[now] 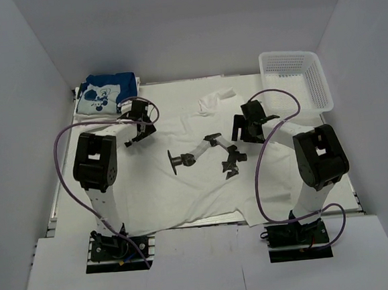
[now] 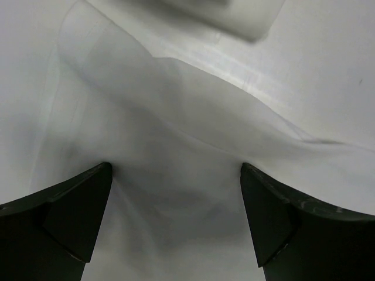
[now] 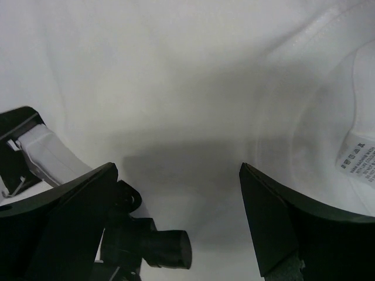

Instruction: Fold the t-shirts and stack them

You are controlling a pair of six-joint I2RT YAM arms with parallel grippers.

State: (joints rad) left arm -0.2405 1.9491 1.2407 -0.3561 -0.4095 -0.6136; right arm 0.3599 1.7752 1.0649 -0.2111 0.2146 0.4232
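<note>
**Left fingers (image 2: pixel 64 216) and right fingers (image 3: pixel 293 222) released, first fold to set up**

Nearest each wrist camera, both pairs stand wide apart with only white cloth between them. I cannot tell whether the tips touch it. The white t-shirt (image 1: pixel 184 193) lies spread over the tabletop (image 1: pixel 176 92) between the 2 arms. The left pair is over its far-left part, where a raised crease runs across. The right pair is near the collar (image 3: pixel 304 88) and care label (image 3: pixel 357 155). The blue t-shirt (image 1: pixel 106 91) sits folded at the far-left corner, and the basket (image 1: pixel 324 88) stands far right. 1 black robot-arm design is printed mid-shirt, just beside the right pair.

I judge the fold not yet begun. To do it well I would pinch both shoulders at matching points and lift evenly, so the fold line stays straight.
</note>
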